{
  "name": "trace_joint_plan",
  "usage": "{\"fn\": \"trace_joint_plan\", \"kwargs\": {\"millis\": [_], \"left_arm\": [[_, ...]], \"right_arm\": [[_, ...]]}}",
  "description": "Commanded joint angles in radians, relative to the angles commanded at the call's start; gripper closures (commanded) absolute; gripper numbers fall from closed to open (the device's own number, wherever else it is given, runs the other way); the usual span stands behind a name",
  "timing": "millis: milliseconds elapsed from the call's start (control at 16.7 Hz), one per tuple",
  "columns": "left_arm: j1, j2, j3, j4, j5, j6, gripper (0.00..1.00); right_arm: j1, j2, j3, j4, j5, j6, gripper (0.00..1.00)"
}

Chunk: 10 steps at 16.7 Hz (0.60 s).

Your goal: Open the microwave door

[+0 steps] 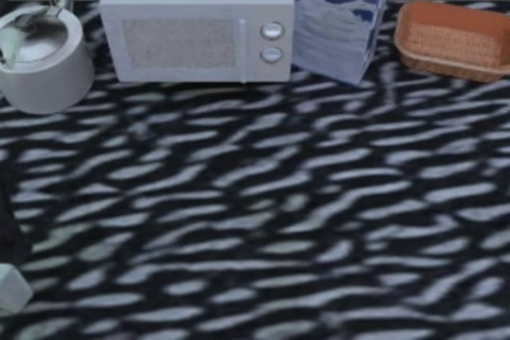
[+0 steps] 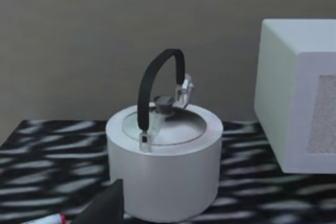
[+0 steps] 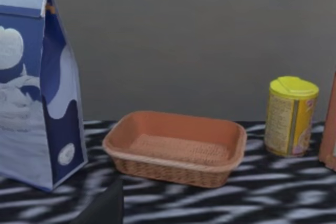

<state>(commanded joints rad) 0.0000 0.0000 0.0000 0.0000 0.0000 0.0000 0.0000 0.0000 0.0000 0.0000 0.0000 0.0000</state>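
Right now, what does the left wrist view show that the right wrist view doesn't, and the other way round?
Only the left wrist view shows the kettle with its black handle, and the microwave beside it. Only the right wrist view shows the blue-and-white carton, the wicker basket and a yellow can. Both show the striped tablecloth and grey wall.

No text can be read: the blue-and-white carton (image 3: 37, 87) and yellow can (image 3: 290, 116) carry only illegible print.
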Motion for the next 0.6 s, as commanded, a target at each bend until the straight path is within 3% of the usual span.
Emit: {"fn": "trace_joint_plan", "kwargs": {"millis": [300,600], "left_arm": [[-0.024,0.06,0.061,-0.033,-0.006,-0.019,0.0],[-0.118,0.36,0.362,-0.193,-0.044,-0.098,0.0]], "right_arm": [[0.0,0.0,0.0,0.0,0.0,0.0,0.0],[0.0,0.0,0.0,0.0,0.0,0.0,0.0]]}}
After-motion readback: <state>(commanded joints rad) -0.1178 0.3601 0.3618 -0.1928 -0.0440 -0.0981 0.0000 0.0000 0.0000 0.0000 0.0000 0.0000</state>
